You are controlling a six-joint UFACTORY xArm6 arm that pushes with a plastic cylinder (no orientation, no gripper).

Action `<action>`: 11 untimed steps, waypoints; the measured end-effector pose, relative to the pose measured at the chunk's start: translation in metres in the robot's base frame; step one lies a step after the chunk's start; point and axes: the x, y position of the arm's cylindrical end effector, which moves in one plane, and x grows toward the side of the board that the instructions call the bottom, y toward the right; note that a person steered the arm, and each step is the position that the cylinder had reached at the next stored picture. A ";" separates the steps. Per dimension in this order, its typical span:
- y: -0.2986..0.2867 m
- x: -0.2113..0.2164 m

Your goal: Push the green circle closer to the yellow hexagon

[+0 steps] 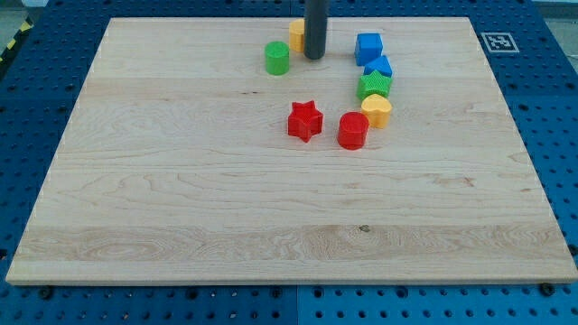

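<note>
Progress looks nearly complete: green circle (pixel 277 58) sits just beside yellow hexagon (pixel 297 34), with my bare, jawless tip (pixel 313 57) just right of the circle, holding nothing.

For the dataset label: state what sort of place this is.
Most likely a robotics lab bench. A wooden board lies on a blue perforated table, with a fiducial marker at its corner. Small blocks such as the green circle sit near my tip.
</note>
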 end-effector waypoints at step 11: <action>-0.066 0.026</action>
